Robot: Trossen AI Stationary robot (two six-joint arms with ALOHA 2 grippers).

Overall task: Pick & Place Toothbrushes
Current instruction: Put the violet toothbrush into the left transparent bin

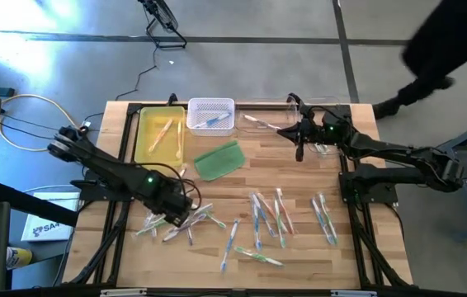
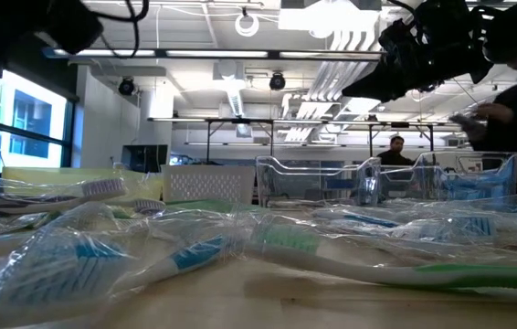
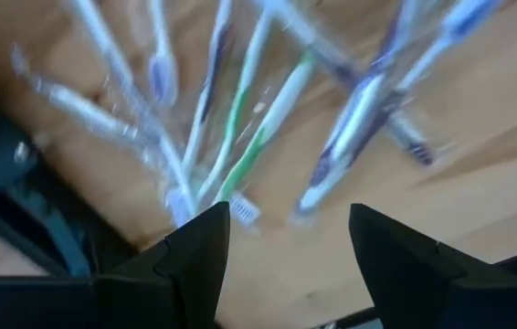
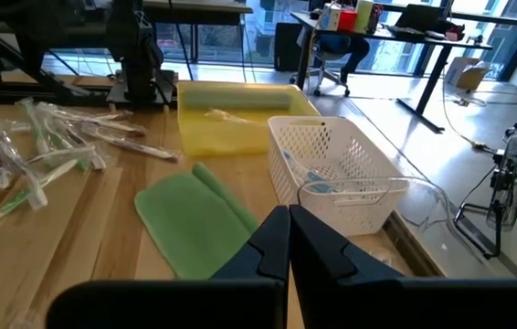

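While the left gripper (image 1: 176, 216) hangs low over the near-left pile of toothbrushes (image 1: 180, 221), its fingers (image 3: 205, 239) stand apart with nothing between them, wrapped brushes lying on the wood just beyond the tips. The right gripper (image 1: 299, 142) is at the far side of the table (image 1: 299, 272), right of centre, above a clear bin (image 1: 316, 111); its fingers (image 4: 277, 245) are pressed together and hold nothing.

More brushes are scattered across the near middle (image 1: 268, 216) and near right (image 1: 324, 219) of the table. A few already sit in containers along the far edge: one or two in the yellow tray (image 1: 144, 142) at far left, a blue one in the white basket (image 1: 196, 111) beside it, and one in the clear bin. A green pad (image 1: 217, 161) lies just near of the basket. In the low view, wrapped brushes (image 2: 268, 242) fill the foreground, with the basket (image 2: 208, 183) and clear bin (image 2: 318, 178) behind them. A person (image 1: 431, 49) stands at the far right, beyond the table.
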